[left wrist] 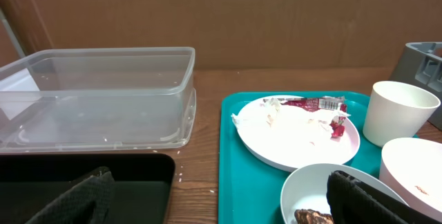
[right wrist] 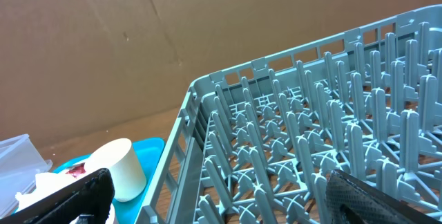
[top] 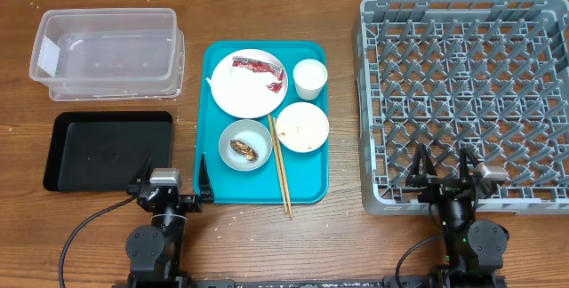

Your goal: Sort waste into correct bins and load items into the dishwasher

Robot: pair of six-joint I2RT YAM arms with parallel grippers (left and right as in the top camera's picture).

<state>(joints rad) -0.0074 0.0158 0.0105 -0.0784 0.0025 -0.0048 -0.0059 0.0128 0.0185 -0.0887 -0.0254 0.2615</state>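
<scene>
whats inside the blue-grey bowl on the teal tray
A small brown food lump lies in the blue-grey bowl. Nothing else shows inside; the floor under the lump is covered.

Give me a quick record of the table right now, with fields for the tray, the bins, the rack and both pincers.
teal tray: holds plate, white cup, two bowls, chopsticks
plate: red-and-white wrapper on it
blue-grey bowl: brown food lump inside
pinkish-white bowl: right of the chopsticks
clear tub: nothing in it
black tray: nothing on it
dish rack: unloaded
left pincer: open, holding nothing
right pincer: open, at the rack's near edge
</scene>
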